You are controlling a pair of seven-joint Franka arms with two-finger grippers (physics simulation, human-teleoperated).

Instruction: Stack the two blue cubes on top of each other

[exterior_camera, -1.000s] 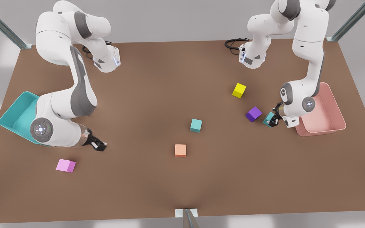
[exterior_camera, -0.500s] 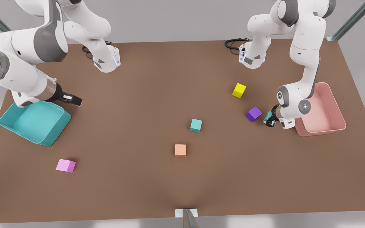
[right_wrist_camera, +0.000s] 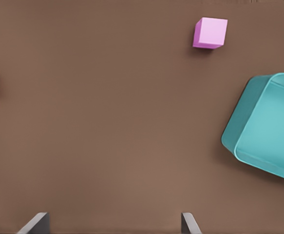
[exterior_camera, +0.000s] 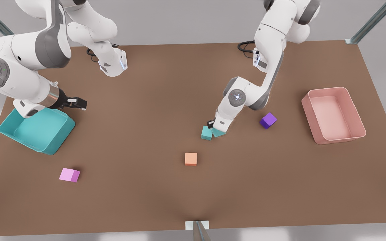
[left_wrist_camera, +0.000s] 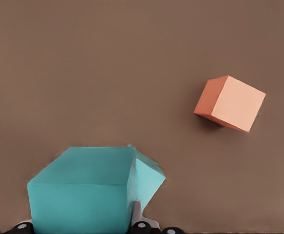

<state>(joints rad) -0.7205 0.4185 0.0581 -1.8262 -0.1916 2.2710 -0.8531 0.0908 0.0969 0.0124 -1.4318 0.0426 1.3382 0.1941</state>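
Observation:
One blue cube (exterior_camera: 206, 133) rests on the brown table near its middle. The second blue cube (exterior_camera: 219, 133) hangs tilted just to the front view's right of it, with my left gripper (exterior_camera: 213, 127) shut on it. In the left wrist view the held cube (left_wrist_camera: 81, 190) sits large between the fingers (left_wrist_camera: 141, 225), and the resting cube (left_wrist_camera: 149, 175) pokes out close behind it; I cannot tell whether they touch. My right gripper (exterior_camera: 79, 103) waits open over the teal bin's edge, its fingertips (right_wrist_camera: 34, 224) spread wide.
An orange cube (exterior_camera: 190, 159) lies in front of the blue cubes, and a purple cube (exterior_camera: 268, 120) lies to the front view's right. A pink cube (exterior_camera: 69, 175) and the teal bin (exterior_camera: 50, 147) are at the left. The pink bin (exterior_camera: 355, 135) is at the right.
My left gripper carried its blue cube from beside the pink bin across to the middle blue cube. My right arm rose from near the pink cube a second ago, then stayed almost still.

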